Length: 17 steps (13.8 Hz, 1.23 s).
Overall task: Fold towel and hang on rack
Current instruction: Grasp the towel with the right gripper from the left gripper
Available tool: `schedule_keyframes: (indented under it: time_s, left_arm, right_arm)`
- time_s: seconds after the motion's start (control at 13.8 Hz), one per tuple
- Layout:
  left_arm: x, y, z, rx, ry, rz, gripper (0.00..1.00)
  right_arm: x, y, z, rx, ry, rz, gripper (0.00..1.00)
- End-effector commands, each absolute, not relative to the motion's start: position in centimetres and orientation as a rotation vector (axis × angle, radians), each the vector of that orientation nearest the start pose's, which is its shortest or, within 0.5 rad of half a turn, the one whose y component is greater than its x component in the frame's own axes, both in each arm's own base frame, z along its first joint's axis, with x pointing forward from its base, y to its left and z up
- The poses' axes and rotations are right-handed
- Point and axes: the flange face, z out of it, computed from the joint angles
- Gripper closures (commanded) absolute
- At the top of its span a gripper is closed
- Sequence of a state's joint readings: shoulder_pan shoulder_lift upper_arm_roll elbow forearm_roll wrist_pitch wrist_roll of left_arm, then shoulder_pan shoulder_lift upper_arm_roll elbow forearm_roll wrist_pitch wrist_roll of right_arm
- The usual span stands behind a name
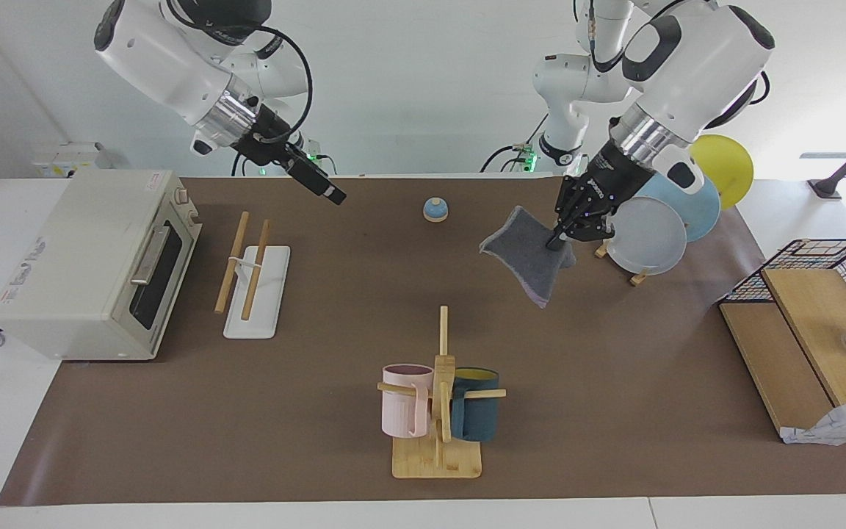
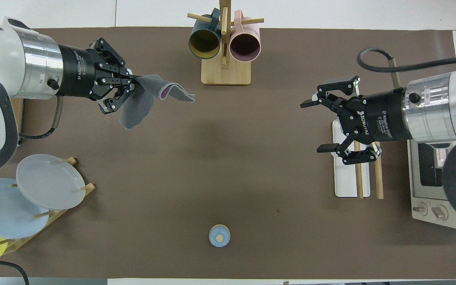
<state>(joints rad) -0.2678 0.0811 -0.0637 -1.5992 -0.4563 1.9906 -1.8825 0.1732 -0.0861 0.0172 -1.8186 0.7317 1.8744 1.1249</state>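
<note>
My left gripper (image 1: 561, 239) (image 2: 132, 88) is shut on the towel (image 1: 524, 253) (image 2: 141, 101) and holds it up in the air over the table's middle part toward the left arm's end. The towel hangs folded, grey face out, with a sliver of purple showing inside the fold. The rack (image 1: 255, 275) (image 2: 346, 182), two wooden rods on a white base, stands toward the right arm's end beside the toaster oven. My right gripper (image 1: 324, 187) (image 2: 317, 126) is open and empty, raised over the rack's area.
A toaster oven (image 1: 92, 264) (image 2: 434, 186) stands at the right arm's end. A bamboo mug tree (image 1: 438, 411) (image 2: 224, 51) with two mugs is far from the robots. A plate stand (image 1: 658, 228) (image 2: 34, 194) stands near the left arm. A small blue bell (image 1: 435, 210) (image 2: 219, 235) sits near the robots.
</note>
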Motion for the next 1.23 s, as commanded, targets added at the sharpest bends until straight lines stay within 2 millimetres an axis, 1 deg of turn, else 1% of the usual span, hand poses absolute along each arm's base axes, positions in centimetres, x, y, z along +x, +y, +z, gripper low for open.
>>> schedule_keyframes:
  time_s: [0.0,0.14,0.29,0.43,0.51,0.58,0.65,0.72,0.8,0.94,1.01,1.09,1.16]
  left_arm:
    - [55.6,-24.8,61.0,1.586,2.079,-0.408,1.00]
    - [54.9,-25.8,60.6,1.467,2.152,-0.466,1.00]
    - [54.5,-26.1,60.3,1.354,2.227,-0.497,1.00]
    - [53.4,-27.2,60.0,1.341,2.248,-0.526,1.00]
    - [53.2,-27.2,59.7,1.327,2.257,-0.539,1.00]
    - [52.8,-27.5,59.9,1.333,2.249,-0.539,1.00]
    - [52.2,-28.4,59.8,1.354,2.241,-0.545,1.00]
    - [52.0,-28.5,59.9,1.359,2.237,-0.545,1.00]
    - [51.7,-28.9,59.8,1.370,2.229,-0.545,1.00]
    - [51.4,-29.6,59.6,1.375,2.217,-0.542,1.00]
    - [51.0,-30.2,59.7,1.387,2.208,-0.544,1.00]
    - [50.9,-30.2,59.6,1.385,2.207,-0.543,1.00]
    - [50.9,-30.2,59.7,1.379,2.203,-0.540,1.00]
  right_arm:
    - [52.5,18.2,60.5,-1.931,1.418,0.435,0.00]
    - [52.5,21.1,60.3,-1.884,1.443,0.409,0.00]
    - [53.0,24.1,59.1,-1.861,1.449,0.383,0.00]
    - [53.4,26.0,58.0,-1.800,1.460,0.386,0.00]
    - [53.9,26.8,57.2,-1.787,1.465,0.366,0.00]
    - [54.1,28.2,56.4,-1.778,1.460,0.336,0.00]
    - [54.1,29.9,55.7,-1.769,1.452,0.309,0.00]
    - [54.1,31.2,55.0,-1.743,1.454,0.291,0.00]
    - [54.3,32.1,54.4,-1.707,1.461,0.284,0.00]
    - [54.8,33.0,53.3,-1.694,1.472,0.275,0.00]
    - [54.8,33.6,53.4,-1.696,1.463,0.277,0.00]
    - [54.9,33.6,53.3,-1.694,1.465,0.276,0.00]
    - [55.3,33.0,53.3,-1.688,1.471,0.270,0.00]
